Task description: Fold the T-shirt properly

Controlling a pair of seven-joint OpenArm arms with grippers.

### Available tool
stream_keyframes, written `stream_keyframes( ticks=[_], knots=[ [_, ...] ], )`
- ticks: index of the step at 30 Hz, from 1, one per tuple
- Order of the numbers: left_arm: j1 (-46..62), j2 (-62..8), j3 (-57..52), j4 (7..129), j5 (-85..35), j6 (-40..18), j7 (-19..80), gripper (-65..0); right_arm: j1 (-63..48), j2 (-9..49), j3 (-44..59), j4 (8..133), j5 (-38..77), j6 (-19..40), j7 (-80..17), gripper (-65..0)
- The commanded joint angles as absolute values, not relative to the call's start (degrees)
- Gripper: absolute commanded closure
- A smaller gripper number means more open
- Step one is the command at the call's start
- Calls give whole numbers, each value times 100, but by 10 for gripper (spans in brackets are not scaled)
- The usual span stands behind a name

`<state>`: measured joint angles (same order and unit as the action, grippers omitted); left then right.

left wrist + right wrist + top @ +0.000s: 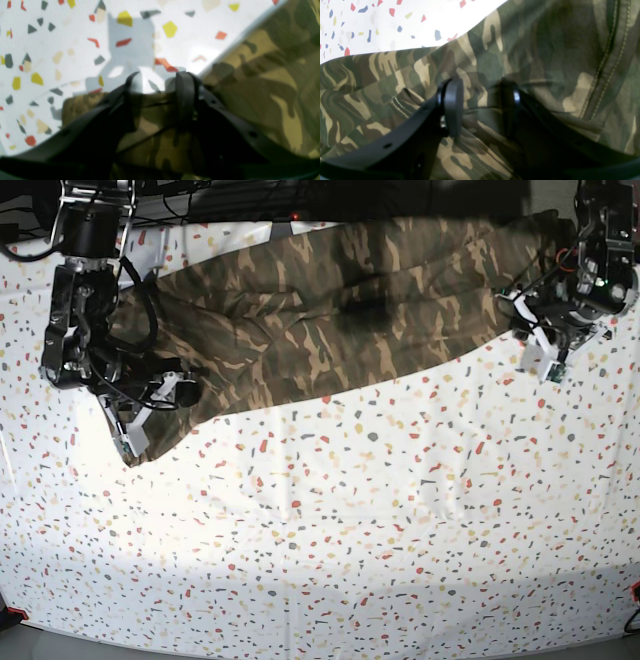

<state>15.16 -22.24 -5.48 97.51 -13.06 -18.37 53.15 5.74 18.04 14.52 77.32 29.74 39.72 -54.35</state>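
T-shirt (330,310) lies stretched across the top of the table (350,540). Right pincer (480,107) and left pincer (157,100) each seem part open over cloth, though the left view is blurry. Uneven pulls could let an edge slip and bunch.

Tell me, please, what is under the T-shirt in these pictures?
The T-shirt lies on a white speckled table cover, which shows around its near edge. Whatever lies beneath the cloth itself is covered, so nothing more can be seen there.
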Motion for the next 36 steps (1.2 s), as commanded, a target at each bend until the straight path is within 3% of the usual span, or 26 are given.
stream_keyframes(
  ticks=[1,8,14,24,29,34,36],
  knots=[
    [1409,-2290,-556,9771,-1197,-1796,5306,-215,683,1872,1461,7826,3050,4000,-5402,-254],
    [572,-2290,-556,9773,-657,-1772,5330,-215,681,1872,1461,7826,3050,4000,-5404,-254],
    [1,-2305,-558,10219,-764,-1730,6401,-215,681,1872,1461,7826,3048,4000,-5404,-255],
    [1363,-2305,-558,11192,-875,-1702,6665,-215,683,1870,1461,7826,3048,4000,-5459,-255],
    [1850,-2300,-558,11260,-714,-1184,6643,-215,681,1872,1461,7826,3046,4000,-5472,-255],
    [2093,-2303,-558,11594,-716,-274,6589,-215,681,1872,1461,7826,3046,4000,-5470,-255],
    [2180,-2294,-558,11684,-906,-217,6464,-215,681,1872,1461,7826,3048,4000,-5470,-254]
  ],
)
